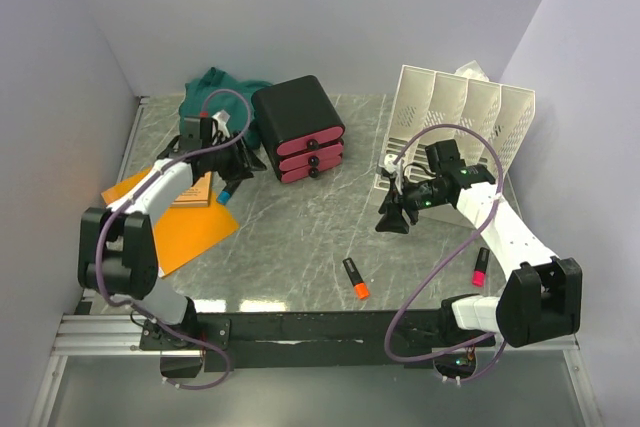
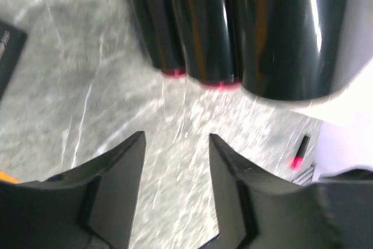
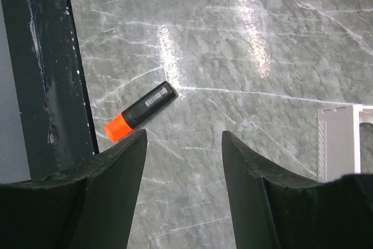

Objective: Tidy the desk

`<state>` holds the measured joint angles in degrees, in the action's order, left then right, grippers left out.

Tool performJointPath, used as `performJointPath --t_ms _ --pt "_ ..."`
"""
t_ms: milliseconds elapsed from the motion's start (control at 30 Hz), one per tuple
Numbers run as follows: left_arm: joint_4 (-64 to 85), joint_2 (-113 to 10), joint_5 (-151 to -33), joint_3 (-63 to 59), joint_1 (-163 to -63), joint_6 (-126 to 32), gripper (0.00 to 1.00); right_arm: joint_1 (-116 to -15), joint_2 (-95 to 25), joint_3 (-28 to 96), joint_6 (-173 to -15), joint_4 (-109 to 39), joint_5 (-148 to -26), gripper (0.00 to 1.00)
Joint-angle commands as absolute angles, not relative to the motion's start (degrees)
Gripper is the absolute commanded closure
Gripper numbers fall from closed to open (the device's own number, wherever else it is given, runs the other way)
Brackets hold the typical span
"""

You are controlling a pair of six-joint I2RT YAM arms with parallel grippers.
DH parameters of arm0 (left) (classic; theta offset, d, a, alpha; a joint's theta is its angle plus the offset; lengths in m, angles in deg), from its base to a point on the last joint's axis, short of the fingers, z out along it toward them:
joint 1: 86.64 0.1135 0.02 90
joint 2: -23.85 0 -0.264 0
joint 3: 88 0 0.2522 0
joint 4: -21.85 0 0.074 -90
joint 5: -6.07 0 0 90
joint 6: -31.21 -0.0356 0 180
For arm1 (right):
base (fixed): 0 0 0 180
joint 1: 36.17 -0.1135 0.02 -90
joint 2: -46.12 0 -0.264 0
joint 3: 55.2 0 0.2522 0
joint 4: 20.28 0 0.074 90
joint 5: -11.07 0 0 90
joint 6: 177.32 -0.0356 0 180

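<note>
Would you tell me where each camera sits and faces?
Top external: above, behind the robot, looking down at the desk; both arms show.
Left wrist: on the left arm, facing the drawer box; left claw shows.
Right wrist: on the right arm, facing the orange highlighter; right claw shows.
Top and right-wrist views share that highlighter.

No words or numbers can be read. The black marker [image 3: 141,111] with an orange cap carries a pale sticker [image 3: 161,95] of barcode-like lines, too small to make out. Faint marks on a flat black thing [image 2: 7,51] are blurred.
</note>
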<state>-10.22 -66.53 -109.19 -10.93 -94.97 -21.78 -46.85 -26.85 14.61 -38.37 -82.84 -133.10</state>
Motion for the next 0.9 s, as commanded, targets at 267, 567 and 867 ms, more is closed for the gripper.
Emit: performJointPath --t_ms 267,567,867 --pt "-1.4 -41.2 -97.6 -24.6 -108.5 -28.8 0.07 -45.3 -26.3 15.1 -37.8 -82.6 -134.6 0.38" --pt "7.1 -44.3 -84.4 -24.6 -118.6 -24.3 0.01 -43.0 -24.9 14.5 -38.4 -81.8 -135.4 0.38" --pt "1.5 -56.5 -69.6 -15.5 -128.8 -22.2 0.01 -41.4 -23.8 14.5 -39.2 -80.8 -135.9 0.38"
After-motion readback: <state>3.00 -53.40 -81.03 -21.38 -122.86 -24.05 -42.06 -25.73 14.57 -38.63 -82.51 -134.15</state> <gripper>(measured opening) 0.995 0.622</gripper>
